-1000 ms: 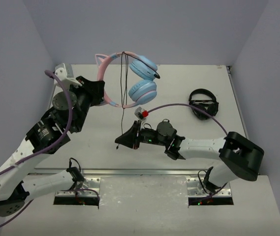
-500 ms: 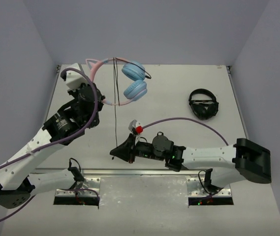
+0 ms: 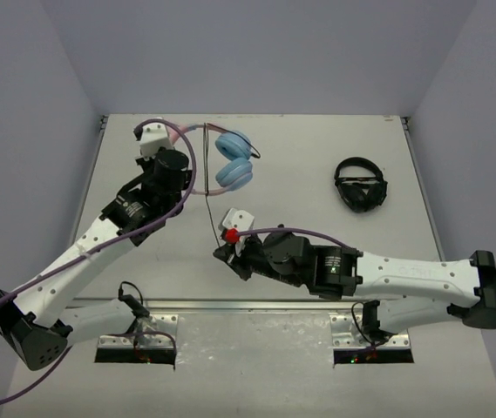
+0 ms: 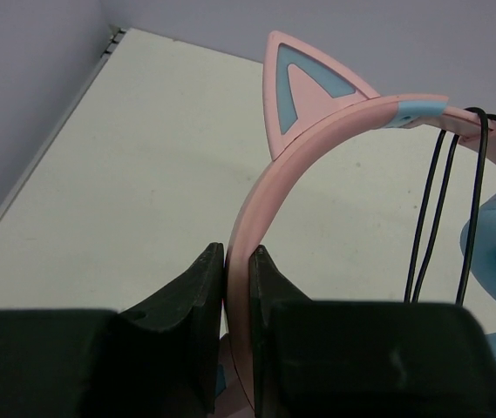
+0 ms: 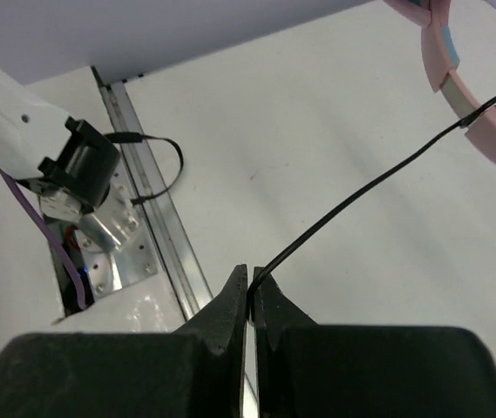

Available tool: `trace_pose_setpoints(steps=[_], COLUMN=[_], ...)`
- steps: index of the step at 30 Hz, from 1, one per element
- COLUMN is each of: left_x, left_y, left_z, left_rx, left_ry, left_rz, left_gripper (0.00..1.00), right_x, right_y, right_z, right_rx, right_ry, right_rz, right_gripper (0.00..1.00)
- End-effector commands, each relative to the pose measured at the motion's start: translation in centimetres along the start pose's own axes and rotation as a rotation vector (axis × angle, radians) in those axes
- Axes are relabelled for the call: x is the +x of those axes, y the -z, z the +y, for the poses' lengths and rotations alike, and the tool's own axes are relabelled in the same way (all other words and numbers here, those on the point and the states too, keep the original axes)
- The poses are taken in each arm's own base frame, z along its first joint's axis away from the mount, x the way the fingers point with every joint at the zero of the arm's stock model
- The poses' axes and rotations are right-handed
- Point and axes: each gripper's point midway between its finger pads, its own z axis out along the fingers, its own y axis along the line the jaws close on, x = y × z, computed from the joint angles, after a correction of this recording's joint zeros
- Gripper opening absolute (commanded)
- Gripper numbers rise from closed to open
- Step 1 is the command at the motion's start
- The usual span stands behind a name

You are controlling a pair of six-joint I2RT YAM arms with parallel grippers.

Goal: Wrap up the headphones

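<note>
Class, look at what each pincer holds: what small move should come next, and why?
Probably the right pincer should carry the cable around the headband for another turn: the left pincer clamps the headband, strands already hang over it, and the right one pinches the taut cable.

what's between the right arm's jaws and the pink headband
Only the thin black cable, running from the shut jaws straight up to the headband above bare table. The right wrist view shows it best.
</note>
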Motion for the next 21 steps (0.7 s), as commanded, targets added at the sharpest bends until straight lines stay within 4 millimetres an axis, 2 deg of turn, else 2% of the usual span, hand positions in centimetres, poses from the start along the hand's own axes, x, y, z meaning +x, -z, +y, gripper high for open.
trace_pose_setpoints(steps=[1, 2, 3, 4, 5, 6, 7, 10, 11, 12, 13, 17, 20, 21], left_x=[-2.9, -2.6, -2.3, -1.1, -1.0, -0.8, 0.5, 0.9, 1.8, 2.4, 2.3, 3.3, 3.4, 4.6], left_y=[-0.3, -0.3, -0.4, -0.3, -0.4, 0.0, 0.0, 1.3, 1.5, 2.3, 2.8, 3.8, 5.2, 6.0], left_z=[-2.7, -3.0, -3.6, -4.3, -4.7, -5.4, -5.8, -7.8, -8.2, -9.1, -9.7, -10.2, -10.7, -10.8], left_rx=[0.12, 0.14, 0.171, 0.214, 0.24, 0.296, 0.335, 0.499, 0.538, 0.623, 0.668, 0.757, 0.849, 0.9], left_ry=[0.138, 0.111, 0.097, 0.072, 0.061, 0.054, 0.027, -0.013, -0.036, -0.078, -0.079, -0.161, -0.208, -0.242], left_rz=[-0.082, -0.079, -0.073, -0.051, -0.058, -0.054, -0.039, -0.06, -0.056, -0.053, -0.07, -0.066, -0.086, -0.054], left_gripper=[0.0, 0.0, 0.0, 0.0, 0.01, 0.0, 0.0, 0.0, 0.0, 0.0, 0.0, 0.0, 0.0, 0.0], right_x=[-1.6, -1.9, -3.5, -4.1, -3.8, -5.3, -5.6, -6.4, -6.1, -6.8, -6.7, -7.7, -8.2, -8.1], right_y=[1.6, 1.7, 2.0, 2.2, 2.2, 2.5, 2.6, 2.7, 2.9, 2.9, 3.1, 3.6, 3.7, 3.8], right_z=[-0.8, -1.0, -1.0, -1.1, -1.5, -1.7, -2.2, -4.3, -5.9, -6.7, -8.1, -12.0, -14.1, -15.0], right_rx=[0.023, 0.024, 0.023, 0.023, 0.029, 0.038, 0.055, 0.106, 0.145, 0.162, 0.19, 0.308, 0.384, 0.427], right_ry=[0.172, 0.19, 0.201, 0.221, 0.276, 0.302, 0.331, 0.414, 0.426, 0.45, 0.463, 0.547, 0.601, 0.612], right_rz=[0.071, 0.079, 0.059, 0.062, 0.098, 0.078, 0.084, 0.124, 0.161, 0.168, 0.197, 0.242, 0.254, 0.264], right_gripper=[0.01, 0.01, 0.01, 0.01, 0.01, 0.01, 0.01, 0.01, 0.01, 0.01, 0.01, 0.01, 0.01, 0.01])
